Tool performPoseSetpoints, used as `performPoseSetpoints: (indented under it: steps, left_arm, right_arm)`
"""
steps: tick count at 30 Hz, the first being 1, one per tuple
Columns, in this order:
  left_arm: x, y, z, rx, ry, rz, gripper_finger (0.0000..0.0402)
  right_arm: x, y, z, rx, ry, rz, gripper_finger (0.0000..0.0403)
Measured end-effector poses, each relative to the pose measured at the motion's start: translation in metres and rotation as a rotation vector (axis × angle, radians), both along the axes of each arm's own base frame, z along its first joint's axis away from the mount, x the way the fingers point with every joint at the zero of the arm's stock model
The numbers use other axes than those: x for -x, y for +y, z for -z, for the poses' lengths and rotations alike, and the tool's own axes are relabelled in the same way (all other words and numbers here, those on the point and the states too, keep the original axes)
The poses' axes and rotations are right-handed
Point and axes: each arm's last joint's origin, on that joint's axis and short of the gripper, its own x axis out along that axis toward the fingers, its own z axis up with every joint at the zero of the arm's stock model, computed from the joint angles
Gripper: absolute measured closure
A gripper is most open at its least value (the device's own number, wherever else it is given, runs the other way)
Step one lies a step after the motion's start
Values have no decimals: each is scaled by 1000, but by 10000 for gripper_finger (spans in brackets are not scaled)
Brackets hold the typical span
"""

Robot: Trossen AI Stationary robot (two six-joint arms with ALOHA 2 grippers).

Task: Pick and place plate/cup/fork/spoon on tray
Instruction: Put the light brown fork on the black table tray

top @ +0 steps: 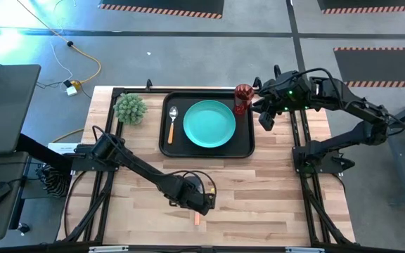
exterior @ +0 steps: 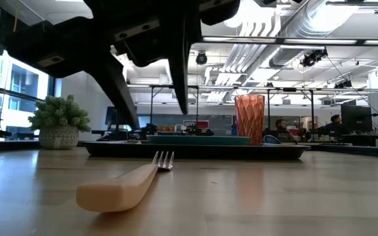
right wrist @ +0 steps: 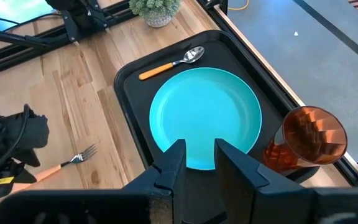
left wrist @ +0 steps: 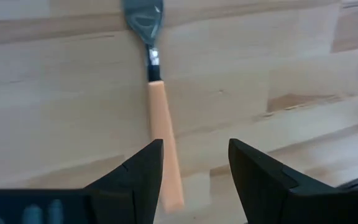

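Observation:
The fork (left wrist: 161, 134) lies flat on the wooden table near its front edge, tines (exterior: 164, 159) pointing toward the tray (top: 171, 147). My left gripper (left wrist: 194, 174) hangs open above the fork's handle end, fingers pointing down, the left one over the handle, both touching nothing. On the black tray rest the teal plate (top: 209, 124) and the spoon (top: 172, 121). The red cup (top: 242, 98) stands upright at the tray's far right corner. My right gripper (right wrist: 199, 165) hovers open over the tray's right side near the cup, with nothing between its fingers.
A spiky green potted plant (top: 130, 109) stands on the table beside the tray's far left corner. Bare wood lies between the tray and the table's near edge, around the fork. Cables run over the floor beyond the far edge.

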Motion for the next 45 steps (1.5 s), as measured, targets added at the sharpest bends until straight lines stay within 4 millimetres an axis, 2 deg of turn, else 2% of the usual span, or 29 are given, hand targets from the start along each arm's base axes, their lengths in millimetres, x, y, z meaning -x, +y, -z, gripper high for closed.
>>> performPoseSetpoints:
  steps: [7, 27, 38, 41, 45]
  left_arm:
    - [3, 2, 2, -18, 36, -16, 229]
    - [-5, 0, 37, -37, 89, -26, 229]
    - [-1, 2, 48, -64, 172, 10, 230]
    - [0, 2, 53, -71, 198, 15, 242]
    - [0, 4, 57, -90, 217, 50, 278]
  right_arm:
    - [0, 0, 0, -1, 3, 0, 328]
    - [0, 0, 1, -1, 7, 0, 328]
    - [0, 0, 0, 0, 5, 0, 328]
    - [0, 0, 0, 0, 6, 0, 328]
    - [0, 0, 0, 0, 5, 0, 328]
